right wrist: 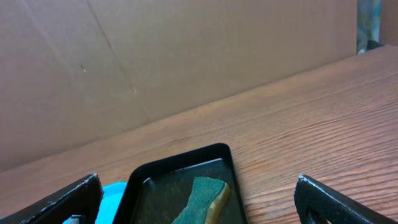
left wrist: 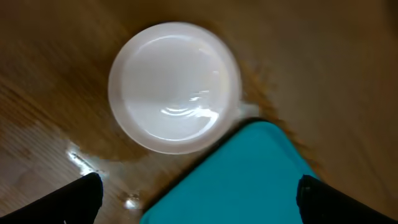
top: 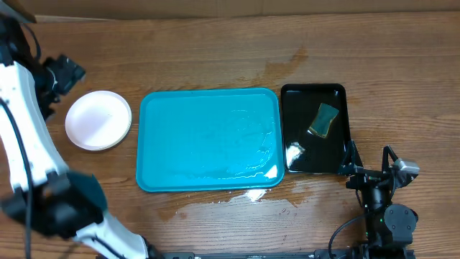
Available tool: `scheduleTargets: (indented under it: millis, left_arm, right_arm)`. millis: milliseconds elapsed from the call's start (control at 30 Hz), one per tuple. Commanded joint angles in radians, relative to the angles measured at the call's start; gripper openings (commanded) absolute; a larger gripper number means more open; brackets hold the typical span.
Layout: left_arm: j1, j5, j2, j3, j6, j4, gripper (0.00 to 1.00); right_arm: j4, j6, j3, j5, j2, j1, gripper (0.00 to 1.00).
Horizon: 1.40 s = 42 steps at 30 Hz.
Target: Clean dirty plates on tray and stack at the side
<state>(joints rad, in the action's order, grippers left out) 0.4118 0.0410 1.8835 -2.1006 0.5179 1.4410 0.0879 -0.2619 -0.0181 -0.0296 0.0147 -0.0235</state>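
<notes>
Spreading wide, our left end effector (left wrist: 200,182) is hanging above the worktop (left wrist: 348,62), and we are looking down on a white plate (left wrist: 174,87) sitting just beside a corner of the blue tray (left wrist: 249,186). Our right end effector (right wrist: 198,186) is gaping too, facing a sponge (right wrist: 200,202) lying in a black tray (right wrist: 180,163).

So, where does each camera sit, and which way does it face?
Overhead: fixed above the table, looking straight down at the turquoise rectangular plastic tray; left arm and right arm show.
Left wrist: above the table, looking down at the round white plate; left end effector fingers at bottom corners.
Right wrist: low, looking across the glossy black tray holding a green sponge toward a cardboard wall; right end effector fingers show.
Shared: overhead and left wrist both show the plate and turquoise tray.
</notes>
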Motion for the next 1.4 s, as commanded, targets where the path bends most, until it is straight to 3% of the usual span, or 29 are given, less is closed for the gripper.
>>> scheduleTargets:
  millis: [0, 267, 367, 567, 733, 900, 1100, 1367]
  left_arm:
    - [-0.12, 0.008, -0.215, -0.013, -0.005, -0.005, 1.0]
    - [-0.464, 0.007, -0.469, -0.01, -0.012, -0.002, 1.0]
    - [-0.553, 0.001, -0.539, 0.018, -0.089, 0.024, 1.0]
    - [-0.555, 0.004, -0.709, 0.188, -0.095, 0.031, 1.0]
    - [-0.518, -0.107, -0.871, 0.43, -0.095, -0.04, 1.0]
    - [-0.455, -0.098, -1.064, 0.76, -0.077, -0.345, 1.0]
    - [-0.399, -0.065, -1.29, 1.131, -0.038, -0.82, 1.0]
    - [-0.395, -0.048, -1.535, 1.489, -0.039, -1.403, 1.0]
  right_arm:
    - [-0.007, -0.001, 0.01, 0.003, -0.012, 0.008, 1.0]
    - [-0.006, -0.001, 0.01, 0.003, -0.012, 0.008, 1.0]
    - [-0.006, -0.001, 0.01, 0.003, -0.012, 0.008, 1.0]
    - [-0.006, -0.001, 0.01, 0.003, -0.012, 0.008, 1.0]
    - [-0.006, -0.001, 0.01, 0.003, -0.012, 0.008, 1.0]
    - [-0.006, -0.001, 0.01, 0.003, -0.012, 0.008, 1.0]
    - [-0.006, -0.001, 0.01, 0.003, -0.012, 0.008, 1.0]
    - [-0.006, -0.001, 0.01, 0.003, -0.012, 0.008, 1.0]
